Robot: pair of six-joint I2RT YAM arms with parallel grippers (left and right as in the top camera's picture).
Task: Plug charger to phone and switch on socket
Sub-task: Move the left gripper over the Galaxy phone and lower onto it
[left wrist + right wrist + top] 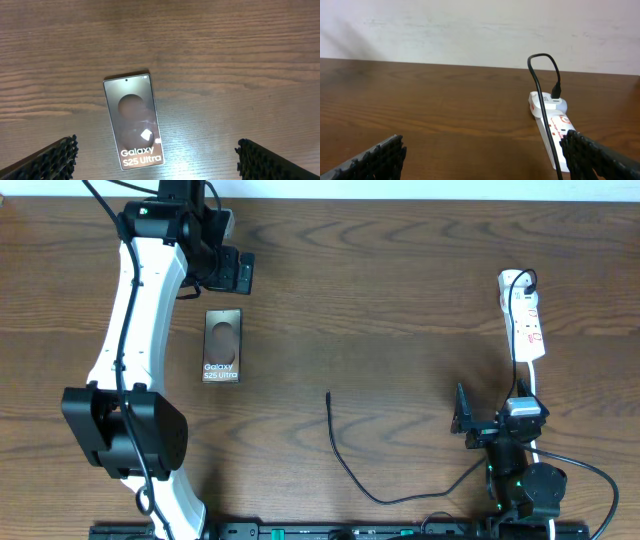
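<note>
dark brown wooden table fills the overhead view, and a pale wall rises behind its far edge in the right wrist view.

the white left arm reaches from the near edge up the left side of the table. the left gripper hangs just beyond the phone's far end. in the left wrist view its fingers sit at the two lower corners, spread wide with nothing clamped, and the phone lies on the wood below the gap between them.

the smaller dark right arm is folded near the front right. the right gripper has its fingers set far apart and holds nothing.

the socket lies flat near the right edge, pointing away from the front, just beyond the right gripper. its red switches are too small to read as on or off. a black lead is plugged into its far end.

the phone lies flat on the left half of the table, face up, with its white lettering towards the front.

the charger runs as a thin black line from the front right and curves towards the middle. its plug tip rests on bare wood, well apart from the phone and to its right.
</note>
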